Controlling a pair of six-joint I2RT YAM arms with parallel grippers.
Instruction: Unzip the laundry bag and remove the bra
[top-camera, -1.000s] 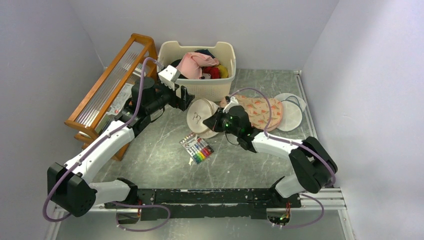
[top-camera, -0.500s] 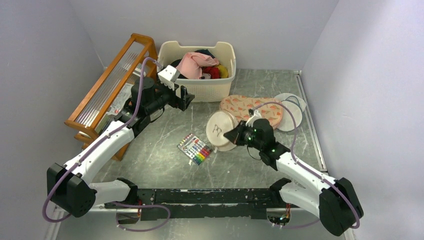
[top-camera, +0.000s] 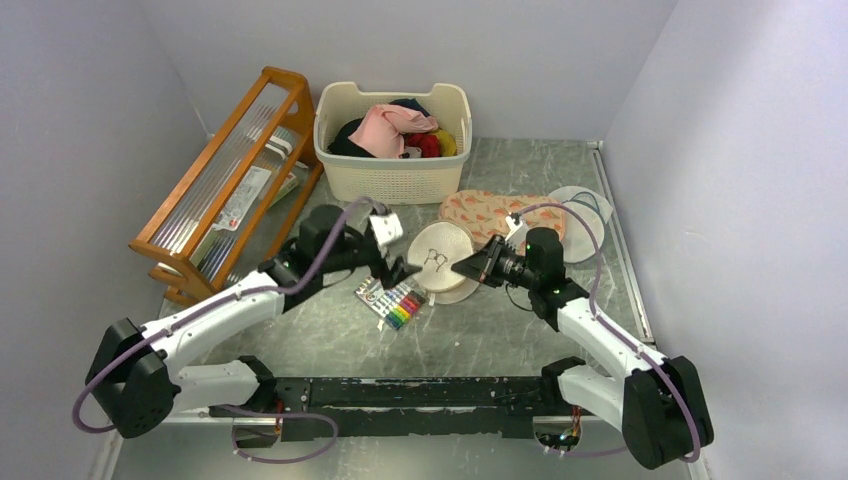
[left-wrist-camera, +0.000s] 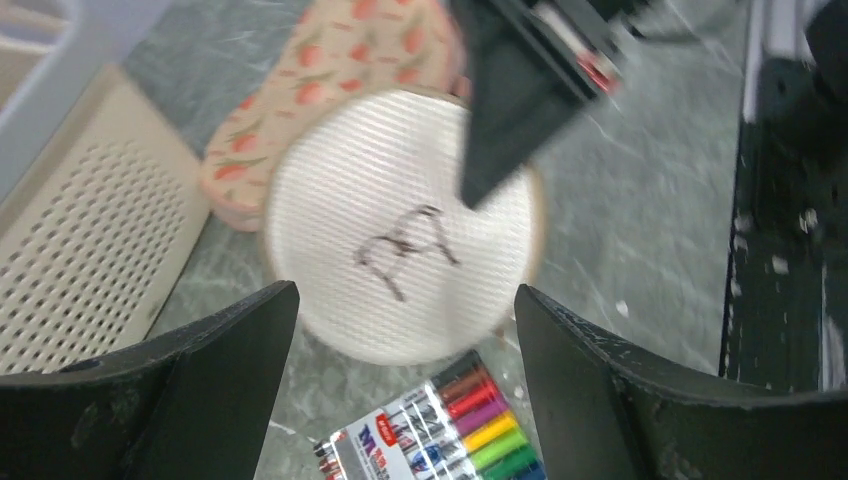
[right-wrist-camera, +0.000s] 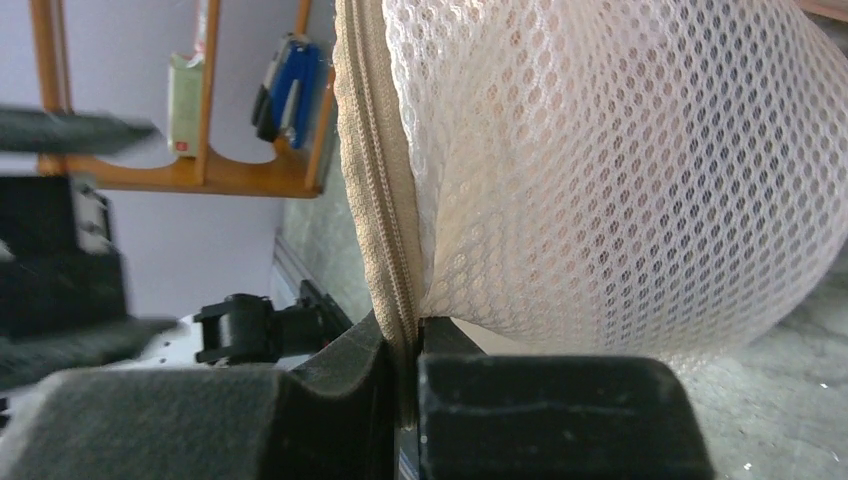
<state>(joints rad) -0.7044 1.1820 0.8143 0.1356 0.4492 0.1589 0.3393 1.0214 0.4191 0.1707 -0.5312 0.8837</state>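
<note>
The laundry bag (top-camera: 436, 256) is near the middle of the table (top-camera: 480, 335), tipped up on its edge so that its round lid with the small black emblem faces left, toward the left arm. The right gripper (top-camera: 464, 268) reaches in from the right with its fingers pressed together on the bag's zip rim; the right wrist view shows the beige zip tape clamped between the two dark pads (right-wrist-camera: 340, 385) and the mesh wall bulging above them. The left gripper (top-camera: 397, 270) hangs just left of the bag, its fingers spread wide and level with the lid, touching nothing. A pack of coloured markers (top-camera: 393, 298) lies on the table just near of the bag. A peach print fabric piece (top-camera: 492, 212) and a white mesh disc (top-camera: 590, 228) lie beyond it to the right. A cream laundry basket (top-camera: 392, 182) of clothes stands at the far side, and a wooden rack (top-camera: 215, 175) at the left.
</note>
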